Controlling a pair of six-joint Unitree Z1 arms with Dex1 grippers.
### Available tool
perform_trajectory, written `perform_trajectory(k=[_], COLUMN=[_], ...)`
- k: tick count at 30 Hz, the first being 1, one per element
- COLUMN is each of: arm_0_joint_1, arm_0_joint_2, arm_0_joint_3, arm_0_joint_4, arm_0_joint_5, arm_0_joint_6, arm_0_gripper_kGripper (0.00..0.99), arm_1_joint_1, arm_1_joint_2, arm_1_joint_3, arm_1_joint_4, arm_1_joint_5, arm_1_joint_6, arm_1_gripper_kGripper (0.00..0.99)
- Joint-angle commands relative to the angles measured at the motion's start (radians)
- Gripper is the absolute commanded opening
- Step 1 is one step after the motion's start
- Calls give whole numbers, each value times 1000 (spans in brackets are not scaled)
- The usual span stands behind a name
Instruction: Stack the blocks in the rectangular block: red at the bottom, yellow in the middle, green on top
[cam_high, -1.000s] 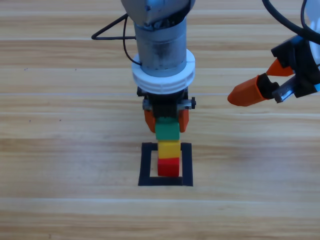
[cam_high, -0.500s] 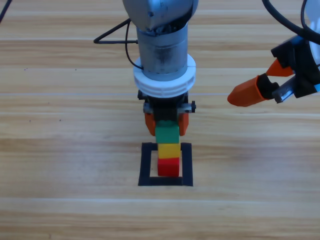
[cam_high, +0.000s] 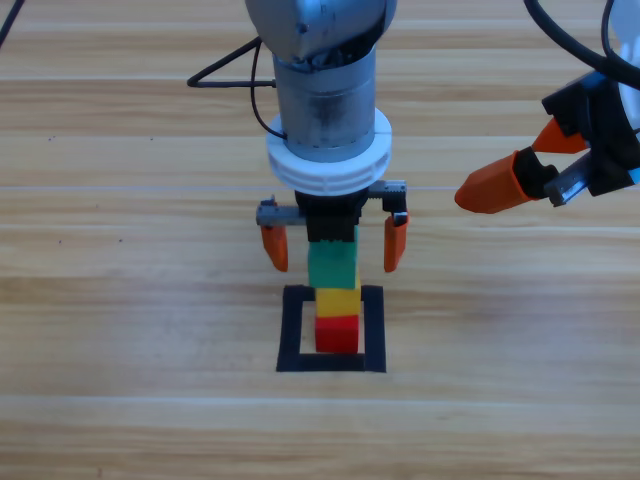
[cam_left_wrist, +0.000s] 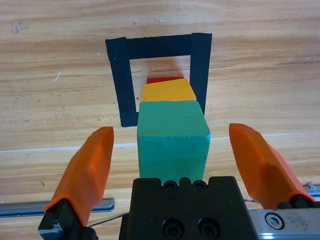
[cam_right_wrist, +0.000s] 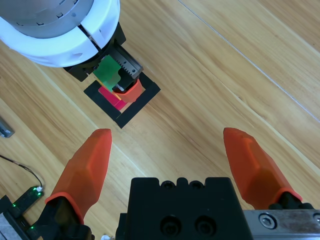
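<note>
A three-cube tower stands inside the black tape rectangle (cam_high: 331, 330): the red cube (cam_high: 337, 334) at the bottom, the yellow cube (cam_high: 338, 299) on it, the teal-green cube (cam_high: 332, 265) on top. My left gripper (cam_high: 333, 246) hangs over the tower, open, an orange jaw on each side of the green cube and clear of it. The left wrist view shows the green cube (cam_left_wrist: 172, 138) between the spread jaws, with the yellow cube (cam_left_wrist: 168, 91) and a sliver of the red cube (cam_left_wrist: 164, 79) beyond it. My right gripper (cam_high: 520, 170) waits open at the right edge.
Bare wooden table lies all around the tape rectangle (cam_left_wrist: 157, 48). A black cable (cam_high: 225, 70) loops behind the left arm at the top. In the right wrist view the left arm's white collar (cam_right_wrist: 60, 35) fills the upper left.
My left gripper's jaws have spread apart and let go of the green cube, which stays on top of the yellow one. The right arm has not moved.
</note>
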Motion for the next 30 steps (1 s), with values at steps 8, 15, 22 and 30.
perform_trajectory(k=[8, 15, 22, 30], arm_0_joint_1=[-43, -43, -51, -86], arm_0_joint_2=[-230, -558, -797, -788], arm_0_joint_3=[30, 366, 848, 843], arm_0_joint_4=[5, -204, -569, -587], arm_0_joint_5=[115, 215, 124, 135], arm_0_joint_6=[69, 230, 429, 437], arm_0_gripper_kGripper=[990, 990, 990, 990], arm_1_joint_1=[-25, -25, -25, -25], arm_1_joint_2=[11, 35, 40, 40], arm_1_joint_3=[25, 19, 18, 21], arm_1_joint_4=[23, 23, 23, 23], arm_1_joint_5=[19, 15, 16, 18], arm_1_joint_6=[-5, -6, -8, -9], arm_1_gripper_kGripper=[985, 985, 985, 985])
